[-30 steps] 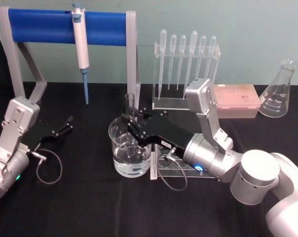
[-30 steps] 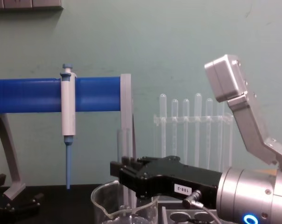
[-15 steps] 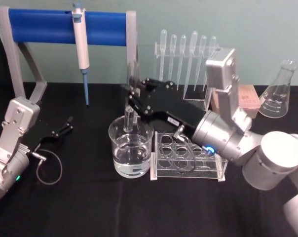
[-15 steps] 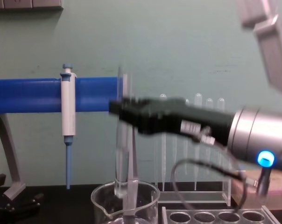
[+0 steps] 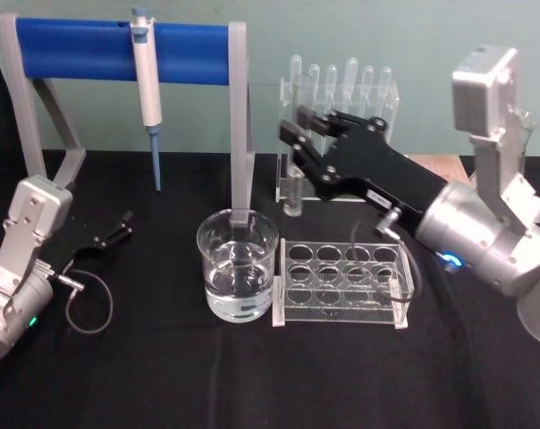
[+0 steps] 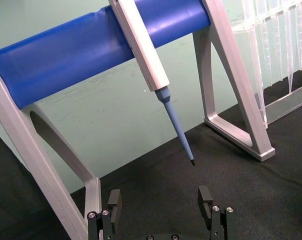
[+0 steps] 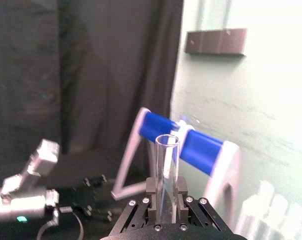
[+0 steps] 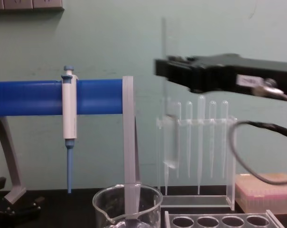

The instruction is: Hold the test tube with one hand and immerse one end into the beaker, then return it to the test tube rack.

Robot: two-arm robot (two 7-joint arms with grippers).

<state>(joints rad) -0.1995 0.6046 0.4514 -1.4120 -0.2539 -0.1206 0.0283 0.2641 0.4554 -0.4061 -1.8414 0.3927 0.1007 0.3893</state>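
Two grippers are ours to report, and one is at work. Our right gripper (image 5: 297,143) is raised above the table, to the right of and beyond the beaker (image 5: 238,265), with its fingers pinched on the test tube (image 5: 293,183). We see the tube held upright, its rounded bottom hanging clear of the beaker and well above the table; in the chest view the tube (image 8: 169,137) hangs in front of the row of pipettes (image 8: 200,133), up and to the right of the beaker (image 8: 127,204). In the right wrist view the tube's open rim (image 7: 167,141) stands above the two fingers (image 7: 152,190) that clamp it. The beaker stands on the black table (image 5: 163,375) with clear liquid in it, just left of the clear rack with round holes (image 5: 341,281). Our left gripper (image 5: 113,231) rests low at the near left, its fingers (image 6: 206,197) spread apart and holding nothing. Behind it the white-and-blue pipettor (image 5: 146,85) hangs on the blue stand (image 5: 73,49).
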